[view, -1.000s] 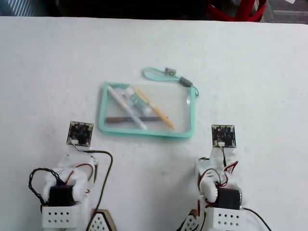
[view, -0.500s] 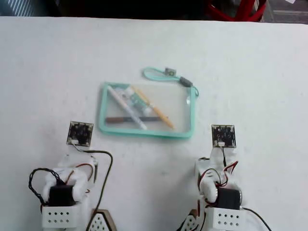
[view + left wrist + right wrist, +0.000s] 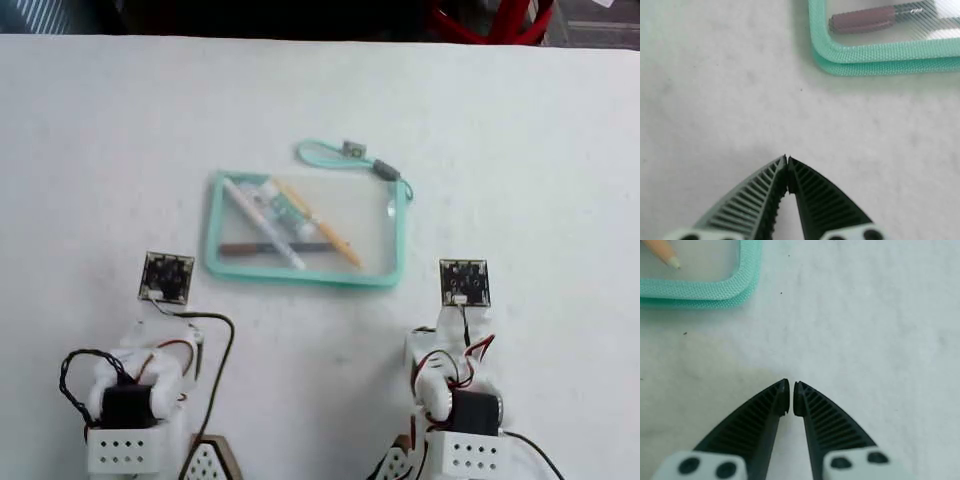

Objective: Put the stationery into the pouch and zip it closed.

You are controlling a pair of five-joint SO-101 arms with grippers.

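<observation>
A clear pouch with a mint-green border [image 3: 306, 228] lies flat mid-table, its wrist strap [image 3: 345, 152] looped at the far side. Inside it I see a white pen [image 3: 262, 221], an orange pencil [image 3: 318, 223] and a dark brown pen [image 3: 270, 248]. Both arms sit folded at the near edge, apart from the pouch. My left gripper [image 3: 787, 162] is shut above bare table, a pouch corner [image 3: 840, 57] and the brown pen's end [image 3: 862, 21] ahead of it. My right gripper [image 3: 791, 390] is shut too, with the other near corner [image 3: 742, 290] and the pencil tip [image 3: 671, 260] beyond.
The white table [image 3: 520, 150] stretches wide around the pouch on every side. The two arm bases [image 3: 125, 420] [image 3: 455, 425] stand at the near edge. Dark room and a red object [image 3: 490, 20] lie past the far edge.
</observation>
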